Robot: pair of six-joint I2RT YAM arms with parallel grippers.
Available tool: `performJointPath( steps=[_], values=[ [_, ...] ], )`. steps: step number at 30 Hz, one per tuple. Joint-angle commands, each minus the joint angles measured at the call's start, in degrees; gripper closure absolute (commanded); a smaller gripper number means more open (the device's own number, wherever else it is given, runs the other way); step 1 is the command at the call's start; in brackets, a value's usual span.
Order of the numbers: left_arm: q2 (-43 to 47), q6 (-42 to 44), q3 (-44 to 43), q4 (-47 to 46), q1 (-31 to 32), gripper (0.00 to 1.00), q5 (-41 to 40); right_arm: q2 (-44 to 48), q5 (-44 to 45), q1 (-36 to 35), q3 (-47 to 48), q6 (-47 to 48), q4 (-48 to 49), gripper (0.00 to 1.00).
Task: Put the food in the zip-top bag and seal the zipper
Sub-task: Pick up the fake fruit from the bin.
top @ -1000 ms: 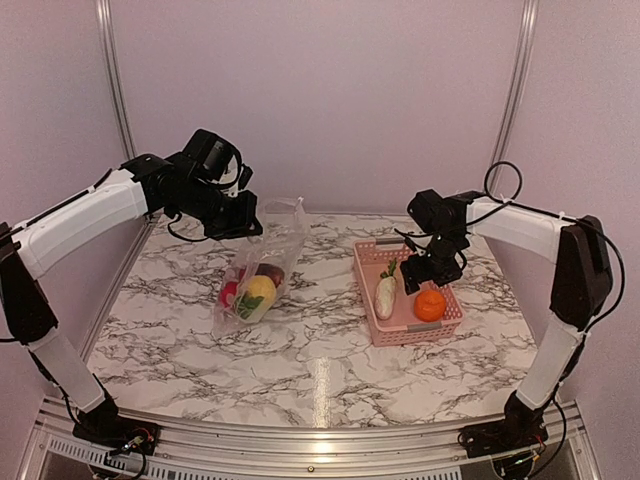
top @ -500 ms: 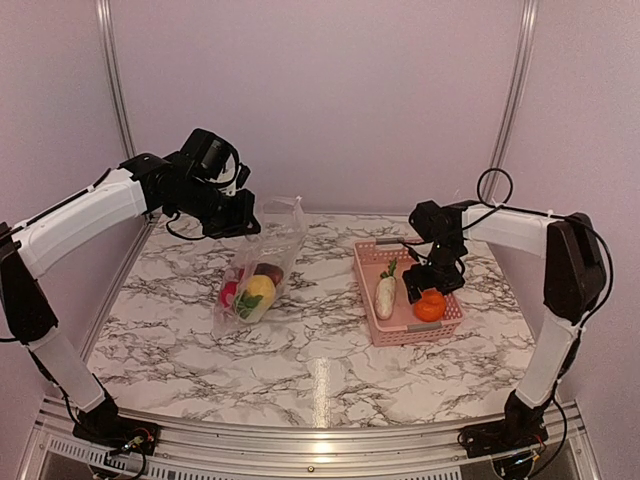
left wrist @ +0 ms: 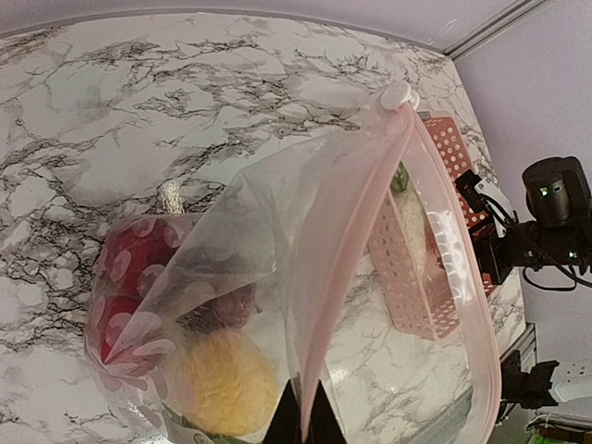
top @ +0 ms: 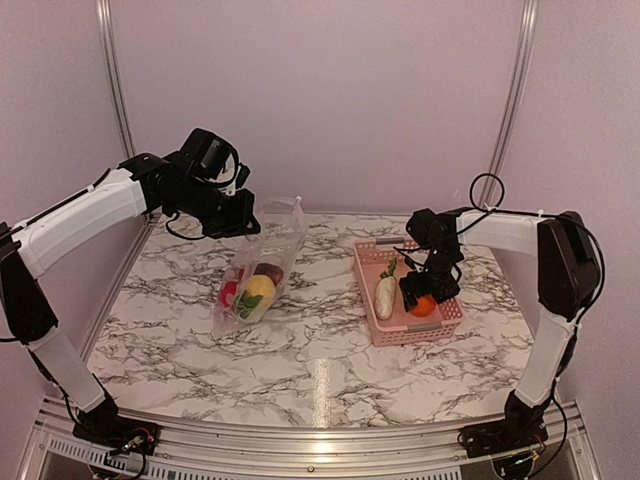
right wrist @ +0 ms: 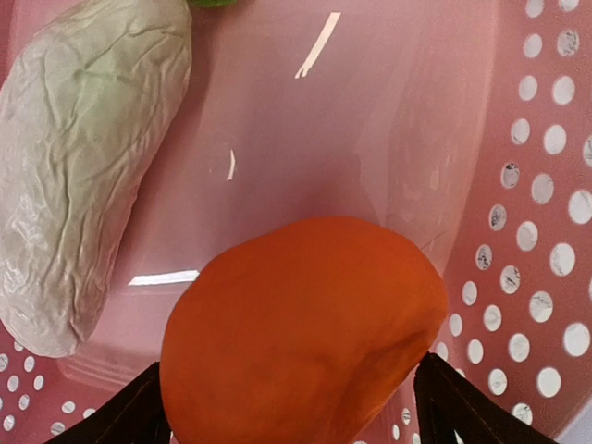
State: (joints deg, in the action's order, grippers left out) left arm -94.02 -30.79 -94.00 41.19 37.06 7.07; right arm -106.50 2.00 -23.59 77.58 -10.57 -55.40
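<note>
The left tool [top: 241, 222], pressed together, pinches the bag [top: 262, 270] by its rim above the surface [top: 320, 370]. The right tool [top: 424, 297], spread, straddles the orange [right wrist: 305, 324] in the basket [top: 372, 250]. Next it must close, lift and carry.

Right end effector [top: 421, 299] lower, flanking orange [top: 428, 307]

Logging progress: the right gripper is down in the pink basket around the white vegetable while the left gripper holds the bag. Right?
No: the right gripper straddles the orange fruit, not the white vegetable beside it, per the right wrist view. The rest is right.
</note>
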Motion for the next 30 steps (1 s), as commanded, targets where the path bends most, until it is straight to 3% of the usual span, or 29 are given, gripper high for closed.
performJointPath(
  steps=[1, 12, 30],
  values=[
    [-0.4, 0.7, -1.3, 0.1, -0.5, 1.0, 0.4, -0.6, -1.4, 0.4, 0.5, -0.6, 1.0, 0.15],
    [-0.4, 0.6, -1.1, 0.2, -0.6, 1.0, 0.8, -0.6, 0.1, 0.3, 2.7, -0.1, 0.1, 0.11],
    [-0.9, 0.3, -1.6, 0.3, -0.6, 1.0, 1.1, -8.5, 0.9, 0.8, 11.7, 0.9, 0.8, 0.12]
  ],
)
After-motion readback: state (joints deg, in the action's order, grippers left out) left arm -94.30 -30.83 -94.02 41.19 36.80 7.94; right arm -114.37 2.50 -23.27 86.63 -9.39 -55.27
